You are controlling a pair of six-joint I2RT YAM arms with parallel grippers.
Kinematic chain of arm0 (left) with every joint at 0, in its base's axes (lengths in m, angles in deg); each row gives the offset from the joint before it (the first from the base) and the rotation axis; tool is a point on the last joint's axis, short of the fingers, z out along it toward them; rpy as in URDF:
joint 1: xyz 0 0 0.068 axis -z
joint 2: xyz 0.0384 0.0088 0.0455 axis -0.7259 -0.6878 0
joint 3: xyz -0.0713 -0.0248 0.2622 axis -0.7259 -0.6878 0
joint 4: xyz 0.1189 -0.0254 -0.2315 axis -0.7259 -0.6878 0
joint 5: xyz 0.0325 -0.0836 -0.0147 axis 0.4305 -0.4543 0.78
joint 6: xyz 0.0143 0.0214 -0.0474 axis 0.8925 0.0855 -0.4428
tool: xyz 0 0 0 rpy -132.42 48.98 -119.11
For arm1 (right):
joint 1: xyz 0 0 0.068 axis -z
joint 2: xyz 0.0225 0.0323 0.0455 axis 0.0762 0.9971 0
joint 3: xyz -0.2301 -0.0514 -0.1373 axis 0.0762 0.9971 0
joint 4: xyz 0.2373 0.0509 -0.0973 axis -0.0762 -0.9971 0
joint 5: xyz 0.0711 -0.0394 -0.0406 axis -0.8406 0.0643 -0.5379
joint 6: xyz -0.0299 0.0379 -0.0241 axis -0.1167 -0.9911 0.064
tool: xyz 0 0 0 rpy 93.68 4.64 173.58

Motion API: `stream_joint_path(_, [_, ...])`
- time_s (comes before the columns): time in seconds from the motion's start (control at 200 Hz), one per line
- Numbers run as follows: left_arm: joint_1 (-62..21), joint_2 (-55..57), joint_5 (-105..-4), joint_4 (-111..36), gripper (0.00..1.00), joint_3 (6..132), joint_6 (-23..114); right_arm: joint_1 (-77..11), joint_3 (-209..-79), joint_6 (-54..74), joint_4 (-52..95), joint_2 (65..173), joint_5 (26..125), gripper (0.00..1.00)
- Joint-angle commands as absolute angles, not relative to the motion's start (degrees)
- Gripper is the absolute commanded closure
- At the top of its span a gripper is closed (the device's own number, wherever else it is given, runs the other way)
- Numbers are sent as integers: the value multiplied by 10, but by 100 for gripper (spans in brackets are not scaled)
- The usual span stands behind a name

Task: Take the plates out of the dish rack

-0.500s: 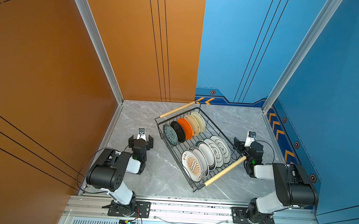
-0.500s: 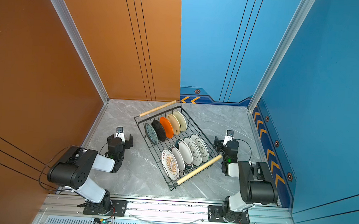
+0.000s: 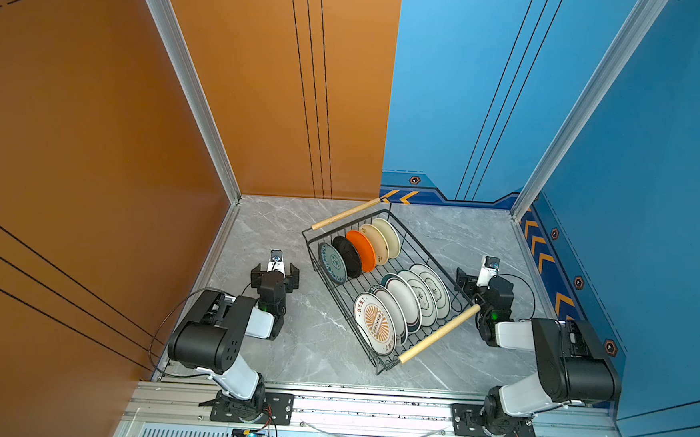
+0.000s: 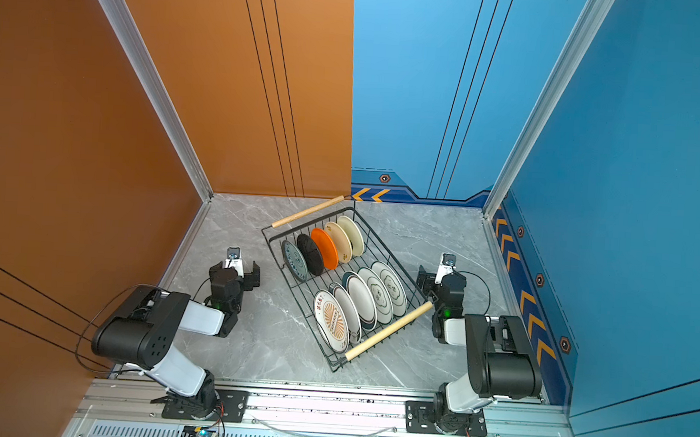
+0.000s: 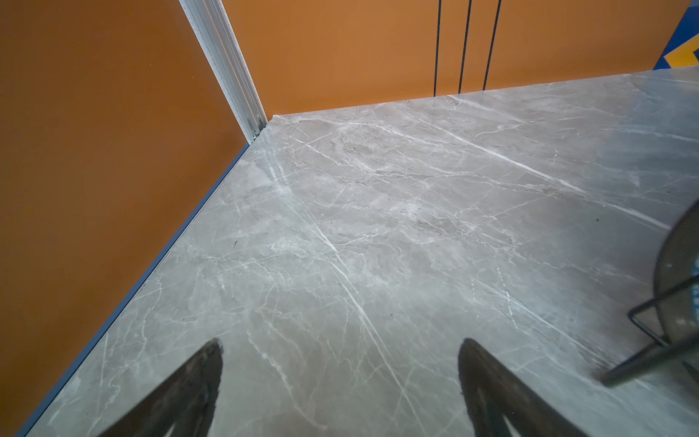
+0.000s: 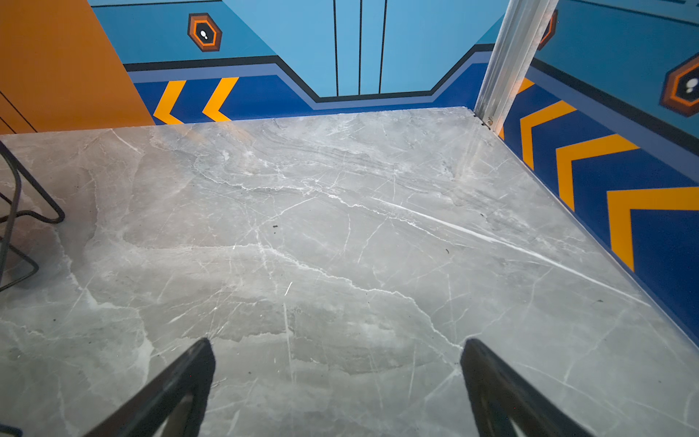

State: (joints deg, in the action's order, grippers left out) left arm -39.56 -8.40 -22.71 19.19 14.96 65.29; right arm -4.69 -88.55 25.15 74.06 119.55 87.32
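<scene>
Two pincers spread, empty: right gripper [image 3: 474,286] just beside dish rack [image 3: 429,255] near handle [image 3: 437,335] tip; left gripper [image 3: 275,270] off rack's opposite flank. Inside, plates [image 3: 375,323] stand on edge: big white row [image 3: 412,300] nearest right, I judge; small row [image 3: 362,249] beyond, nearer left.

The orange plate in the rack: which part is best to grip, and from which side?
Grip the upper rim of the orange plate, coming from above. It stands on edge in the dish rack, with the black plate and a cream plate close on either side, so only that top edge looks free; the wire walls likely block sideways reach.
</scene>
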Motion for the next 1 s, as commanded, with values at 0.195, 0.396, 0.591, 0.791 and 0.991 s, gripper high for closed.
stream_joint_path(0.195, [-402, -73, -240, 180, 2, 164, 645, -46, -892, 245, 732, 1200, 880, 0])
stream_joint_path(0.396, [-402, -73, -239, 180, 2, 164, 644, -47, -892, 245, 732, 1200, 881, 0])
stream_joint_path(0.591, [-402, -73, -239, 180, 2, 164, 645, -47, -892, 245, 732, 1200, 881, 0])
stream_joint_path(0.791, [-403, -72, -242, 177, 2, 165, 644, -51, -892, 244, 731, 1200, 895, 0])
stream_joint_path(0.991, [-405, -72, -243, 175, 2, 166, 643, -55, -895, 233, 721, 1192, 939, 0])
